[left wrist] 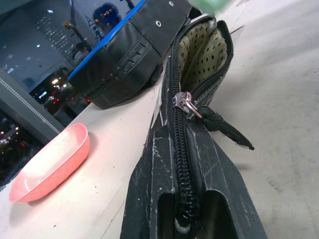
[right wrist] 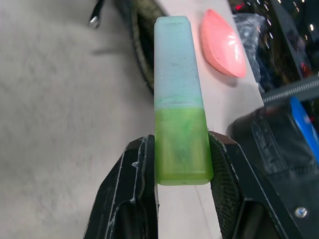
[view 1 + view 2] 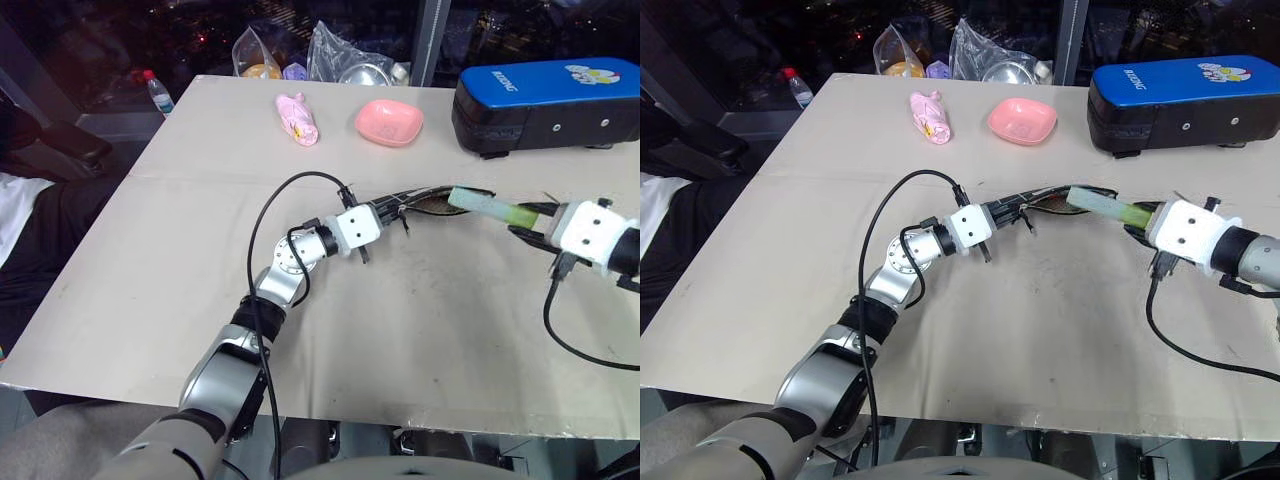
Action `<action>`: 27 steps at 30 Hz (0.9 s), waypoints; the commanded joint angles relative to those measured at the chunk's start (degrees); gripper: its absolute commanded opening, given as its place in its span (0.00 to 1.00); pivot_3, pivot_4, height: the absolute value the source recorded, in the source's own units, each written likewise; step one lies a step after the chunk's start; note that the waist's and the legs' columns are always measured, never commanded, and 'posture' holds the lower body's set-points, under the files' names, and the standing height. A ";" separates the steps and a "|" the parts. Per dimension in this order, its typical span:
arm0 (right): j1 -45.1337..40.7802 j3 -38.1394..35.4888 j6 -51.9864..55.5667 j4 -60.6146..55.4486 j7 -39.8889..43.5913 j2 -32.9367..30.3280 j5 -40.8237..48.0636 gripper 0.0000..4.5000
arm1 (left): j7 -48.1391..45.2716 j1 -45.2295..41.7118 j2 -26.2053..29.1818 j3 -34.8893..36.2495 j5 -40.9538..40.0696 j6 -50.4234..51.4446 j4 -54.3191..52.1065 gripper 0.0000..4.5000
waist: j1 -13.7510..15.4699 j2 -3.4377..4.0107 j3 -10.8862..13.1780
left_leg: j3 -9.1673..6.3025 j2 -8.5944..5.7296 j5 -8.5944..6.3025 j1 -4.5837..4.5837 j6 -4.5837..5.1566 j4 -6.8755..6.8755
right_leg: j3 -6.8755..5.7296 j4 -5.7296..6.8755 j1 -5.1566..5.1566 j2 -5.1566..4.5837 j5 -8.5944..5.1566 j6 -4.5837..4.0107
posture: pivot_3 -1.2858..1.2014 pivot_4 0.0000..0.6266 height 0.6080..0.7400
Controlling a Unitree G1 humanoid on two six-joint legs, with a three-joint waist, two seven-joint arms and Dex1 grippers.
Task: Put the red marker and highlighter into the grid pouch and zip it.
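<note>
Grid pouch (image 3: 432, 203), soft and floppy: your left gripper (image 1: 182, 209) pinches its zipper end shut-tight, mouth open toward 3 o'clock. Highlighter (image 2: 179, 129), light, rigid, slick: right gripper (image 2: 182, 174) clamps its green base, cap at the pouch mouth.

The left hand (image 3: 392, 214) is covering the near end of the grid pouch (image 1: 199, 55), but the zipper can be seen closed from there up to its pull. The pouch's dotted lining is hiding whatever lies inside. The right hand (image 2: 182, 164) is covering the green sides of the highlighter (image 2: 178, 99). Beyond it, the blue case (image 3: 545, 100) is running off the picture's edge.
</note>
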 commanded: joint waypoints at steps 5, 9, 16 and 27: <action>-10.37 9.47 -6.72 8.68 -3.05 1.25 -10.91 0.18 | -0.18 -0.31 -0.44 -0.39 -0.45 -1.20 -2.52 0.00 | 0.08 0.00 0.00 | 0.02 0.02 0.01 0.00 -0.01 -0.01 | 0.00 0.01 -0.01 0.00 0.00 0.00 | 0.52 0.24 0.61; -18.71 15.97 -10.75 14.07 -2.90 4.91 -15.00 0.18 | -0.39 -0.45 -0.15 -0.72 -0.10 -1.63 -2.90 0.00 | -0.14 0.00 0.02 | 0.05 0.02 0.01 0.02 -0.02 0.00 | 0.01 0.01 -0.02 0.00 -0.01 0.00 | 0.52 0.24 0.61; -28.21 22.62 -16.93 21.72 -3.54 10.27 -19.90 0.75 | 0.43 -1.18 -0.08 -0.59 0.13 -1.71 -2.46 0.00 | 0.28 0.01 0.02 | 0.07 0.03 0.02 -0.03 -0.03 0.00 | -0.04 0.02 -0.03 -0.02 -0.01 0.00 | 0.52 0.24 0.61; -15.07 3.36 10.59 0.16 -3.44 13.41 3.07 0.98 | 0.40 -0.23 -0.34 0.25 -1.46 -0.47 -2.06 0.00 | 0.18 0.01 0.02 | 0.01 0.01 0.02 -0.09 -0.03 0.02 | -0.14 0.01 -0.02 -0.10 0.00 0.00 | 0.52 0.24 0.61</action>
